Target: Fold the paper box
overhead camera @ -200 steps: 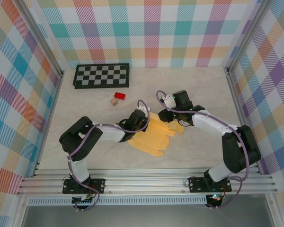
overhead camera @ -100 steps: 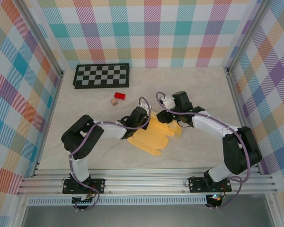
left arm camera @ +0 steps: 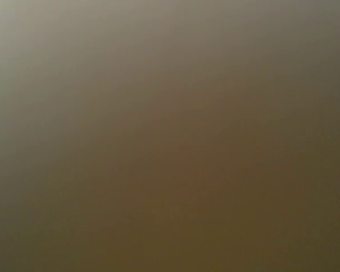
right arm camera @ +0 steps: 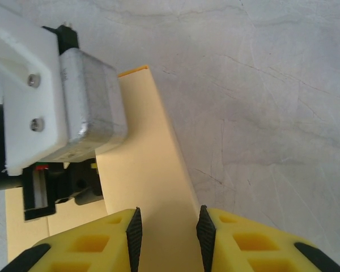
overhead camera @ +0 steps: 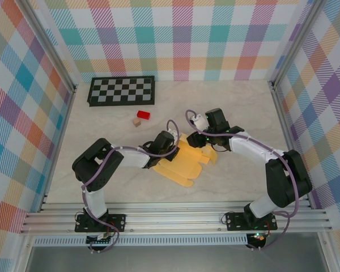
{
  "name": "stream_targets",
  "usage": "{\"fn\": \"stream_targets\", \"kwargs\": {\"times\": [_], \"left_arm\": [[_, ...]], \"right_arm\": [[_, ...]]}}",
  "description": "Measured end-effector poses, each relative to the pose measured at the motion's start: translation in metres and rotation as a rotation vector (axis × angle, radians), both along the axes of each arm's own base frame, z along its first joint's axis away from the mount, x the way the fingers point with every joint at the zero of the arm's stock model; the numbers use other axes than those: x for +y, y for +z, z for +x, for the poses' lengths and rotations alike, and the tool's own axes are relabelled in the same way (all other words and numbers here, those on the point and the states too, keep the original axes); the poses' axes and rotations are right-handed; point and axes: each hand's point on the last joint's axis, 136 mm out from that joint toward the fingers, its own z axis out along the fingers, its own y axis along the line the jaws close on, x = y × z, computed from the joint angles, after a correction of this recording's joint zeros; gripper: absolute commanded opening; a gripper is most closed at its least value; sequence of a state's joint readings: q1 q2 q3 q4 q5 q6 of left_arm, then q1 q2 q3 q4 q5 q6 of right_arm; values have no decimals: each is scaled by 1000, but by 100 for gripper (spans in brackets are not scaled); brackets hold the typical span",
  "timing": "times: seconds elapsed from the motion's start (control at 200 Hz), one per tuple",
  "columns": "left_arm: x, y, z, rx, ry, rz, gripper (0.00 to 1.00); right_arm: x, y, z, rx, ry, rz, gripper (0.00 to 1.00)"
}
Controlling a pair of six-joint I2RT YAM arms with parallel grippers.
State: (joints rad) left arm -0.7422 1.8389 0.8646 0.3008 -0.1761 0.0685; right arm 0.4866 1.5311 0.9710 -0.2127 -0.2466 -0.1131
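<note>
Over the middle of the desk (overhead camera: 238,107), top view: the paper box (overhead camera: 184,161) lies as a yellow-orange die-cut sheet, mostly flat, its flaps spread toward the near edge. Your left claw (overhead camera: 171,144) sits at the sheet's far-left edge and your right claw (overhead camera: 203,140) at its far-right corner, the two near each other. A checkerboard (overhead camera: 122,90), a red block (overhead camera: 143,115) and a tan cube (overhead camera: 136,122) lie well apart from the sheet, toward the far left.

Left wrist view: a brown-grey blur with no readable edge. From it, and from above, you cannot tell whether the left claw's jaws are apart or together.

Right wrist view: the right claw (right arm camera: 169,226) hangs over one long panel of the paper box (right arm camera: 153,170). Its jaws stand partly apart, and the panel's face shows through the gap between the black pads (right arm camera: 134,229); nothing appears pinched. The left arm (right arm camera: 62,107) rests just beside the same panel, on its left. Whether the panel is lifted off the desk cannot be told.

Progress, as a judgement: early. No wall stands upright, no corner is closed, and no tab is tucked. Nearly all creasing and locking remains for you to do.
</note>
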Motion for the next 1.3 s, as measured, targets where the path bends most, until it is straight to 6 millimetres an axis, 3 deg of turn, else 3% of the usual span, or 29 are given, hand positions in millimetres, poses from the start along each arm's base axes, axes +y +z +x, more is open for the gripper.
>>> {"fn": "stream_targets", "kwargs": {"times": [0.095,0.195,0.34,0.665,0.9,1.025,1.12,1.3], "left_arm": [[18,5,-11,9,16,-6,49],[39,23,-18,-3,53,-56,51],[54,50,-11,-44,93,-151,49],[21,29,-6,26,26,-250,46],[6,35,15,-3,33,-264,40],[0,37,25,-12,45,-275,28],[-4,37,29,-24,60,-278,13],[-6,37,35,-78,110,-224,0]], "right_arm": [[0,-1,0,0,-2,-4,36],[-1,-1,-1,0,0,-11,36],[-1,-2,-2,3,2,-17,36],[-1,-2,1,13,-9,-27,35],[0,-3,2,20,-8,-30,35],[1,-2,2,18,-8,-31,35],[3,-3,2,16,-2,-31,34],[6,-2,4,8,-20,-31,34]]}}
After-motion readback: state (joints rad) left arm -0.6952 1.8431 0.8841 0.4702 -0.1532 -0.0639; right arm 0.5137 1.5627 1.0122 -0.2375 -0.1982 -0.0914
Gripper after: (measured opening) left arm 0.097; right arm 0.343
